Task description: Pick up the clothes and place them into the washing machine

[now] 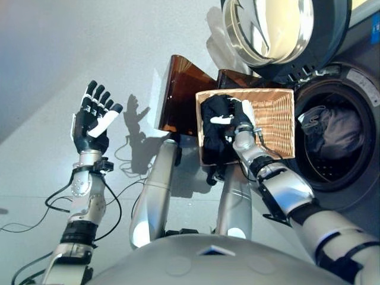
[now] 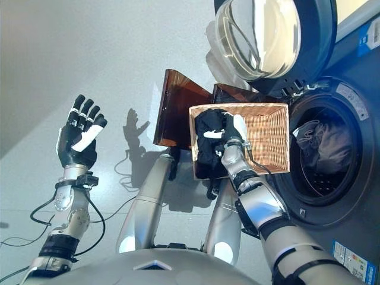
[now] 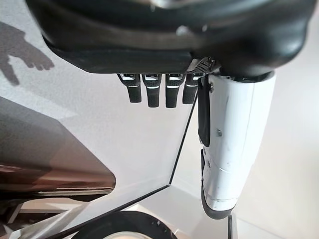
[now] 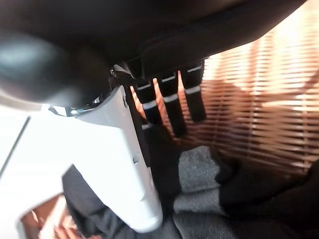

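A wicker basket (image 1: 278, 116) sits tipped in front of me, with a black garment (image 1: 212, 141) bunched at its left side and hanging over the near rim. My right hand (image 1: 240, 122) reaches into the basket against that garment. In the right wrist view its fingers (image 4: 174, 107) stretch nearly straight toward the woven wall (image 4: 264, 94), and the white-covered thumb lies over dark cloth (image 4: 259, 194); nothing is clasped. My left hand (image 1: 92, 121) is raised at the far left, open and holding nothing. The washing machine drum (image 1: 314, 172) gapes on the right with greyish clothes (image 1: 341, 132) inside.
The round washer door (image 1: 279, 27) stands swung open above the basket. A brown translucent stool (image 1: 181, 89) lies behind and under the basket. Pale grey floor spreads to the left around my left hand.
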{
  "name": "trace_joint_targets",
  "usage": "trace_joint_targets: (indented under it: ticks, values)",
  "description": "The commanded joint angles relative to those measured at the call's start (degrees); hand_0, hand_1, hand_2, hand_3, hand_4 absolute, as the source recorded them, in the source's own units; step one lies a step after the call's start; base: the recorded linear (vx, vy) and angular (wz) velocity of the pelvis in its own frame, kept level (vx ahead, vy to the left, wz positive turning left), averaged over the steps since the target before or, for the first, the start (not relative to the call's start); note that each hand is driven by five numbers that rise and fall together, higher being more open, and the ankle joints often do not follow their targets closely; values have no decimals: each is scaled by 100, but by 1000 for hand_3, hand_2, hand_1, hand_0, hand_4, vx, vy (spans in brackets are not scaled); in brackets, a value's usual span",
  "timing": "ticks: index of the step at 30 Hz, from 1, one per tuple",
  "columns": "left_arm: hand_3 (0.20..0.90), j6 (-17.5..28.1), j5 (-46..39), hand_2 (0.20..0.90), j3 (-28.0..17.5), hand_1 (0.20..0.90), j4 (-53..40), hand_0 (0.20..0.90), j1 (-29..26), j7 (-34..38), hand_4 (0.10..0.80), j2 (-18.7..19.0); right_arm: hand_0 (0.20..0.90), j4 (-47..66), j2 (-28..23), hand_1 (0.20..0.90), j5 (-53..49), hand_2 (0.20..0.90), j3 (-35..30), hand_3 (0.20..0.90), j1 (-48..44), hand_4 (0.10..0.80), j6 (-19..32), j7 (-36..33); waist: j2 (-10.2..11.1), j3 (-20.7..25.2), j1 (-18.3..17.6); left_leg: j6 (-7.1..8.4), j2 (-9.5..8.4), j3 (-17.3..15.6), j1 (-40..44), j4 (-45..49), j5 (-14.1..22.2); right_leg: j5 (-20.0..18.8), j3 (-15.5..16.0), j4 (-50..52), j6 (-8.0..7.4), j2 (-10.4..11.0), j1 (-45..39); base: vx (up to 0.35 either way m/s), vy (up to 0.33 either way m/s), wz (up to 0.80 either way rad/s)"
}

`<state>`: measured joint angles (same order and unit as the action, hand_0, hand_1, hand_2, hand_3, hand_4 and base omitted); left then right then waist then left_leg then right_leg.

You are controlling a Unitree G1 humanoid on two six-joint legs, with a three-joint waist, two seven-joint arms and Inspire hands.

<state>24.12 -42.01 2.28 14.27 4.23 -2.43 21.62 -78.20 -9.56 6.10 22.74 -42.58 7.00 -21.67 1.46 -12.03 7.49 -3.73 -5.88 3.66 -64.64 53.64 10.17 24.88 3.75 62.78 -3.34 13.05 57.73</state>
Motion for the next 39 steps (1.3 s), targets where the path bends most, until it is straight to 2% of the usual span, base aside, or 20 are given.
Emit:
trace_joint_targets:
  ticks: [1,12,20,21,24,29,39]
  values:
    - [900,396,121,900,-328,900,-737,900,-99,-44,800,194,200,-190,185,200,440,200,211,200,-223,300,-38,156,-127,120,128,-136,-147,-190,231,610,960,-767,-223,-98,307,-17,386,0,0,0]
    - [900,413,150,900,-374,900,-579,900,-113,-24,800,199,200,-307,92,200,751,200,129,200,-264,300,-188,-115,-128,163,49,-153,-115,-255,208,580,957,-785,-238,-77,309,-5,453,1,1,0]
    - [900,472,124,900,-388,900,-556,900,-55,-70,800,305,200,-244,-94,200,747,200,22,200,-180,300,-159,-302,-125,162,15,-83,-94,-336,495,-193,624,-1159,-155,-817,217,-15,187,0,0,0]
    - [900,504,120,900,-385,900,-550,900,-36,-71,800,342,200,-134,-185,200,602,200,-69,200,-150,300,-69,-399,-97,128,-15,-74,-67,-329,640,-552,467,-1337,-124,-1162,150,-63,47,8,-8,-4]
    - [900,560,141,900,-384,900,-506,900,-45,-54,800,366,200,18,-264,200,390,200,-172,200,-101,300,63,-465,-77,79,-40,-59,-34,-344,806,-902,308,-1490,-70,-1511,89,-104,-123,14,-6,-6]
    - [900,688,168,900,-411,900,-334,900,-53,22,800,294,200,815,-497,200,-696,200,-630,200,406,300,698,-461,-9,87,-217,-12,33,-345,1280,-1850,-95,-1855,8,-2471,-33,-173,-609,54,-24,-14]
    - [900,760,145,900,-505,900,-152,900,3,29,800,160,200,1788,-857,200,-1062,200,-977,200,1135,300,1025,-415,48,206,-490,78,118,-331,1971,-2778,-401,-2244,17,-3399,-154,-166,-1225,61,-10,-13]
